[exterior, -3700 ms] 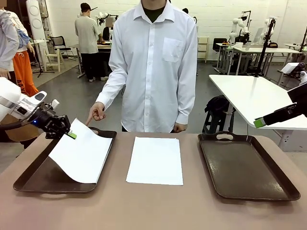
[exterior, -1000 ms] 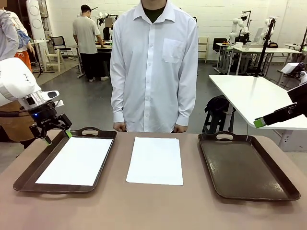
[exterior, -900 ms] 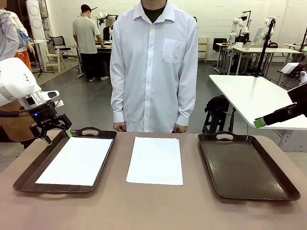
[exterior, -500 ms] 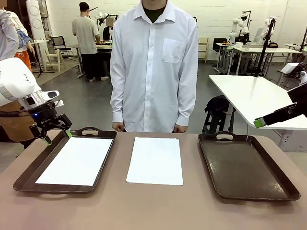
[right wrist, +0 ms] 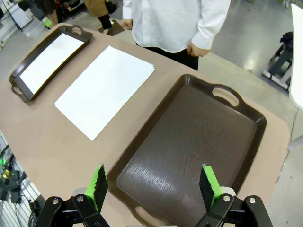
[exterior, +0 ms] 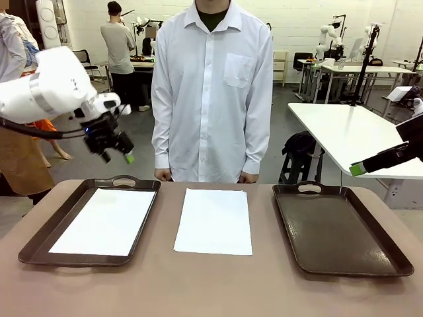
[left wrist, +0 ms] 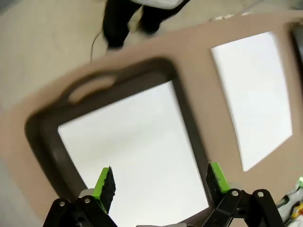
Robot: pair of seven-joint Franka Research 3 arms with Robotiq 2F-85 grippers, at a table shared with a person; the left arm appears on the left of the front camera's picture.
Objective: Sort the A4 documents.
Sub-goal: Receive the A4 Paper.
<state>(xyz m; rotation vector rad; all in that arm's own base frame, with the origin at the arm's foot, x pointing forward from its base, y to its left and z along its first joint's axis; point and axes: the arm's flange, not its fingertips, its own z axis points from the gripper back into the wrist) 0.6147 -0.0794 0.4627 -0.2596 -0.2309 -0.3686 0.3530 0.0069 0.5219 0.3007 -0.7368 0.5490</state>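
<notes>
Now: one sheet (exterior: 104,221) in the left tray (exterior: 56,224), stack (exterior: 213,221) on the table (exterior: 211,284).
Left gripper (exterior: 117,157) hangs high over the left tray, jaws wide, holding nothing. The stack lies between the trays, before the person (exterior: 211,86). Right gripper (right wrist: 154,187) hovers over the right tray (exterior: 337,228), jaws wide, holding nothing.

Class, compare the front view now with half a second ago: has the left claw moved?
Yes. The left claw has risen and swung toward the table's middle, from the left tray's far-left corner to high above its handle.
</notes>
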